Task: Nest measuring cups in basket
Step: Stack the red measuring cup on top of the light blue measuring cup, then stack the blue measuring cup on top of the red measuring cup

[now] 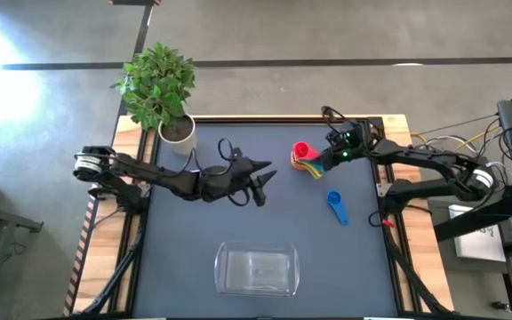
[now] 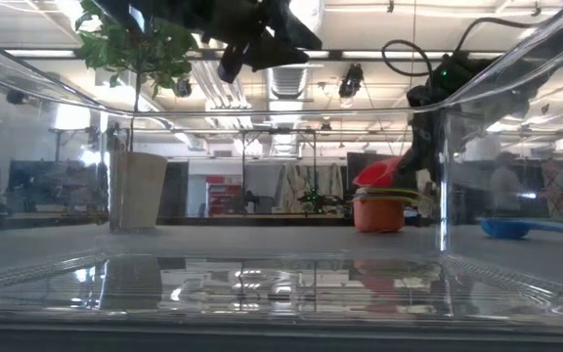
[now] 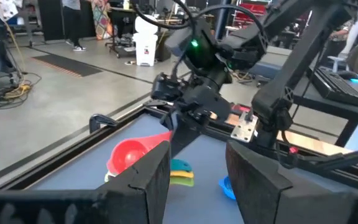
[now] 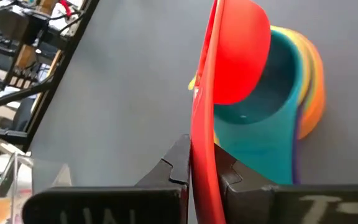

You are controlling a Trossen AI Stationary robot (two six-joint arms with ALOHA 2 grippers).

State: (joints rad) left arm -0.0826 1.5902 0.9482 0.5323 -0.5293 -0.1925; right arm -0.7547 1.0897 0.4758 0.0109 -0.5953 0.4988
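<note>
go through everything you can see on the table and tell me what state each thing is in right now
Right gripper: shut on the red cup's handle.
Red cup: held tilted over the stack.
Stack of cups: nested, on the mat, outside the basket.
Blue cup: lying alone on the mat.
Basket: upright, empty.
Left gripper: open, holding nothing, above the mat.
Plant: upright in its pot.

the red cup (image 4: 238, 59) hides part of the nested stack (image 4: 291, 118); its handle runs off-frame.
</note>
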